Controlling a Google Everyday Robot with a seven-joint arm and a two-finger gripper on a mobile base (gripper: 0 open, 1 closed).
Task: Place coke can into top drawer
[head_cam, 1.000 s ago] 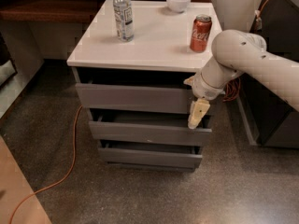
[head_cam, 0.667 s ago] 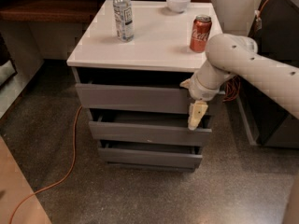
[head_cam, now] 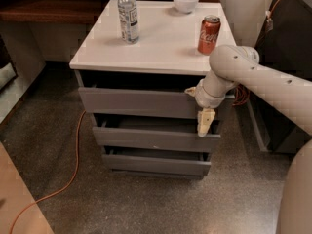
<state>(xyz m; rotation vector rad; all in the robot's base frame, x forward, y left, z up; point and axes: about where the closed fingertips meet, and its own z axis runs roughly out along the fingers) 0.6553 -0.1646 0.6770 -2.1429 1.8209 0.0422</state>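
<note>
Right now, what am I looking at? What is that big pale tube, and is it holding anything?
That pale tube is a robot's arm, reaching in from the right. Its gripper, the cream piece at the tip, hangs pointing down by the right end of the top drawer of a grey cabinet. One camera looks down on everything from the front. On the white cabinet top stand a red coke can, a clear plastic bottle and a white bowl. The can stands alone, apart from the gripper, so it is not held.
</note>
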